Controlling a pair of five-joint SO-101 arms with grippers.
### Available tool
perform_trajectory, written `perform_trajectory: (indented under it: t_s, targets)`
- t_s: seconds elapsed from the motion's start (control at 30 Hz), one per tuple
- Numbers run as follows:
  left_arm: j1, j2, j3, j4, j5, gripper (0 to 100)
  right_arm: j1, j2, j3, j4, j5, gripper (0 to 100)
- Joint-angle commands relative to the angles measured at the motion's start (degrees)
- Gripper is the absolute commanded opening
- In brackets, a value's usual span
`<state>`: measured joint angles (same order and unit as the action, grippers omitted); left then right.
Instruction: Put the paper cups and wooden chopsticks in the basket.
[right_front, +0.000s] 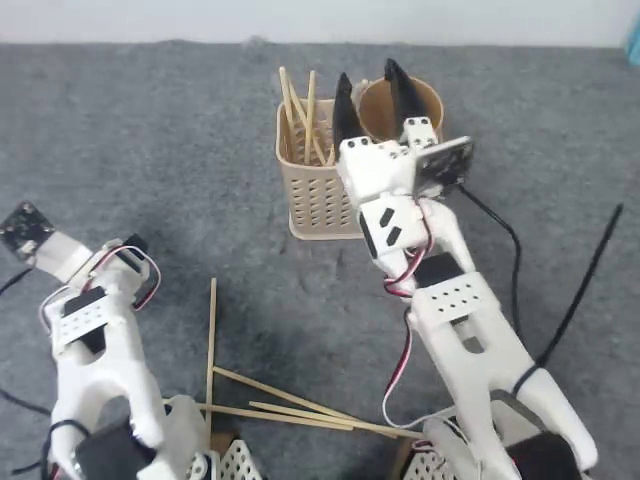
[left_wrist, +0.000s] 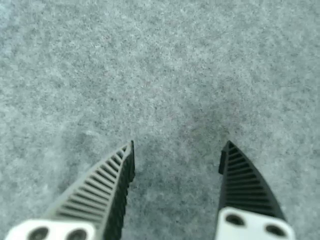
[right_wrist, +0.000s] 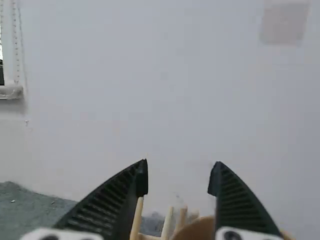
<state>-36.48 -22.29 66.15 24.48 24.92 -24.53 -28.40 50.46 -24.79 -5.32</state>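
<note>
Where wooden chopsticks (right_front: 309, 105) lean, the basket (right_front: 318, 205) is perforated.

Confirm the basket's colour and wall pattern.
Beige basket, its sides perforated with rows of small holes. Shows best in the high view.

The tabletop (right_front: 150, 140) is a mottled, speckled grey. At twelve o'clock the basket (right_front: 318, 205) is beige, patterned with rows of small holes, and the paper cup (right_front: 377, 118) is brown; the chopsticks (right_front: 211, 330) at six o'clock are pale wood. The arms (right_front: 470, 320) are white, their ribbed fingers (left_wrist: 112, 192) black.
</note>
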Motion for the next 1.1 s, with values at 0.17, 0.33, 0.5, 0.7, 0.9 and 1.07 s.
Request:
perform_trajectory:
  t_s: [0.17, 0.33, 0.5, 0.7, 0.9, 1.07]
  targets:
    - [0.09, 0.44, -2.59, -1.32, 0.62, 26, 0.22, -25.63, -16.62, 56.84, -9.76, 14.3]
    - [0.09, 0.53, -2.59, -1.32, 0.62, 26, -7.52, -31.87, -23.74, 81.36, -9.76, 14.0]
    - [-0.35, 0.53, -2.77, -1.32, 0.7, 26, -19.65, -32.66, -22.68, 94.02, -3.52, 14.0]
    - [-3.52, 3.43, -5.14, -1.32, 4.31, 26, -32.4, -32.48, -9.41, 98.68, 2.02, 14.0]
    - [-6.86, 14.51, -14.29, 2.73, 9.32, 26, -41.19, -32.48, 12.13, 80.57, 4.48, 14.0]
    - [-8.09, 20.75, -22.11, 10.11, 10.11, 26, -44.09, -32.4, 20.4, 69.32, 1.05, 14.0]
